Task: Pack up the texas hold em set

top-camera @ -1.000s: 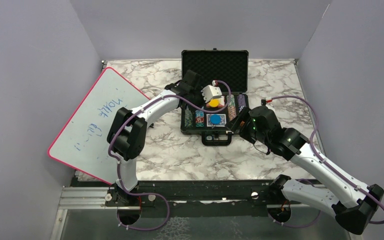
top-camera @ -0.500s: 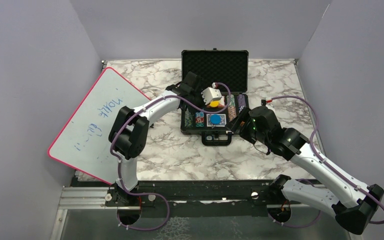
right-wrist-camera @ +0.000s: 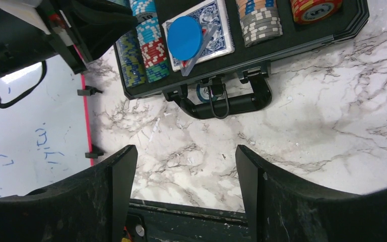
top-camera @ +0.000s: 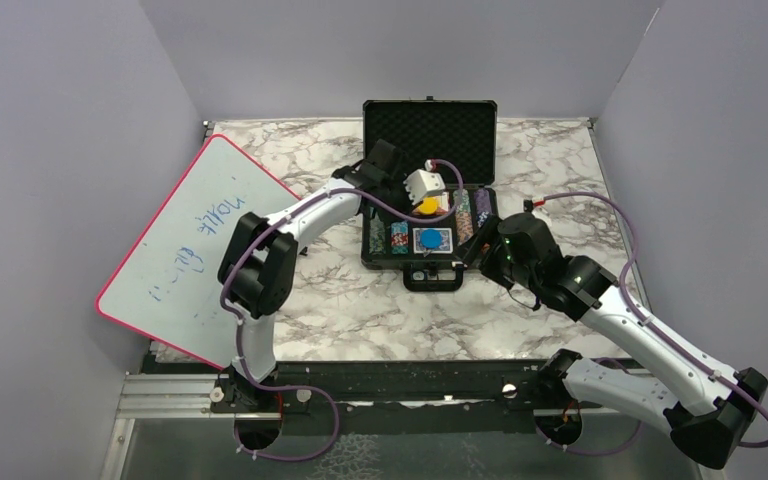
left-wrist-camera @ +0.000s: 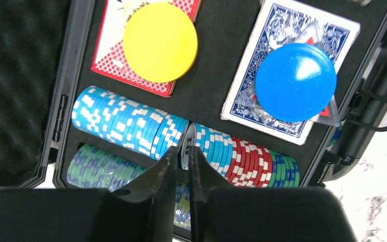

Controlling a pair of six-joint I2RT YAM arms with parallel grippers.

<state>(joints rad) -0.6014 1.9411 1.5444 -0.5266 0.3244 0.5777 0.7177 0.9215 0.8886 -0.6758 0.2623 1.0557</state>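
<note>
Briefcase (top-camera: pixel 385 262) lies open at the middle of the marble counter (top-camera: pixel 360 310). Its long axis runs left to right across the front of the robot. The handle (right-wrist-camera: pixel 227 106) is on the near side, towards the arm bases, and the foam-lined lid (top-camera: pixel 430 130) stands upright along the far long edge.

The tray holds rows of chips standing on edge, among them a light-blue row (left-wrist-camera: pixel 126 121). It also holds a red deck (left-wrist-camera: pixel 108 55) with a yellow button (left-wrist-camera: pixel 160 41) resting on it, and a blue deck (left-wrist-camera: pixel 262 35) with a blue button (left-wrist-camera: pixel 295 81) on top.

The left hand (left-wrist-camera: pixel 183 151) hangs over the chip rows at the left end of the tray, pointing down into them. Its fingers are almost together, with only a thin slit between them. The rim of one chip (left-wrist-camera: pixel 187 141) shows in that slit, at the break between two stacks. The wrist view does not show whether the chip is pinched or merely standing there.

The right hand (right-wrist-camera: pixel 185 154) is spread wide and holds nothing. It hovers above bare counter just outside the near right corner of the case, on the handle side.

The set looks largely stowed, but the coming move probably turns on the chip at the left fingers. The lid hinges at the far edge and would have to swing down towards the robot, across the whole tray. The left hand is the nearer one, just in front of the lid, but it also stands in the path of the swing. The right hand is well apart from the lid, with the full depth of the case between them.
</note>
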